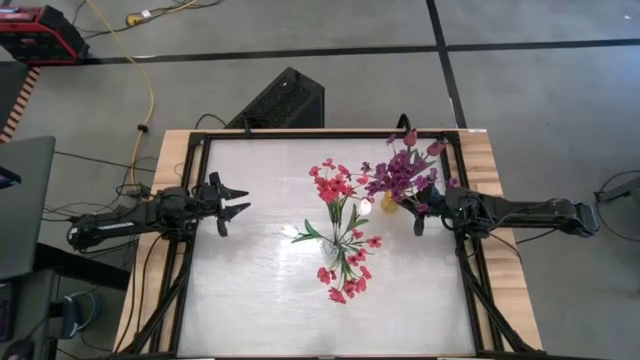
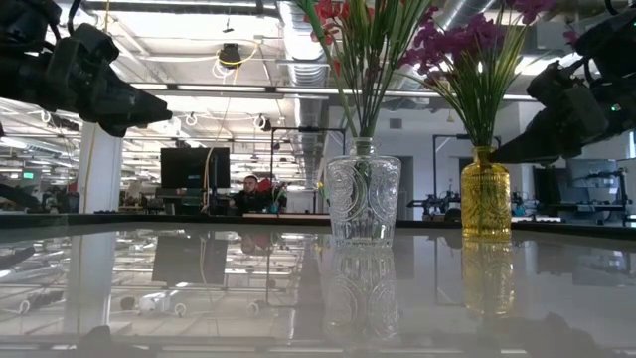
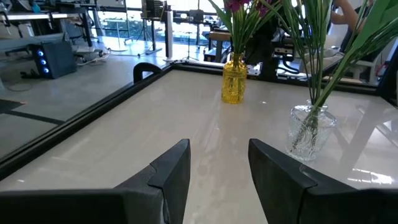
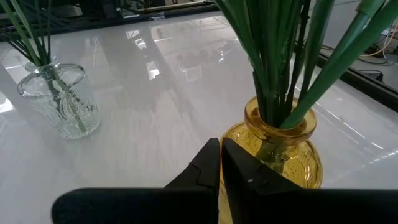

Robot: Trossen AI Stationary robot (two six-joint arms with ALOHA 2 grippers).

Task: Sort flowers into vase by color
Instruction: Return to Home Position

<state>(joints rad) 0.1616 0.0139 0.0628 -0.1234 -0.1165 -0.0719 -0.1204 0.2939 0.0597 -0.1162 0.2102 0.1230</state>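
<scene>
Figure: on the white table [image 1: 250,300], purple flowers [image 1: 400,172] stand upright in the yellow vase [image 1: 389,203]. My right gripper [image 4: 220,144], fingers pressed together and empty, points at that vase just ahead, so I judge it must withdraw straight back. My left gripper [image 1: 240,200], fingers spread, waits well apart.

- The high view hangs overhead and looks straight down, taking in the whole surface [image 1: 250,300] and the floor around it.
- The low view sits at surface height and faces level across it into the room; the clear vase [image 2: 364,199] stands a little nearer to it than the yellow vase [image 2: 486,194].
- The left wrist view looks past the left claw [image 3: 219,149] across the surface, well apart from both vases.
- The right wrist view looks past the right claw [image 4: 221,149], very near the yellow vase, with the clear vase farther off.
- All four views share the two vases.
</scene>
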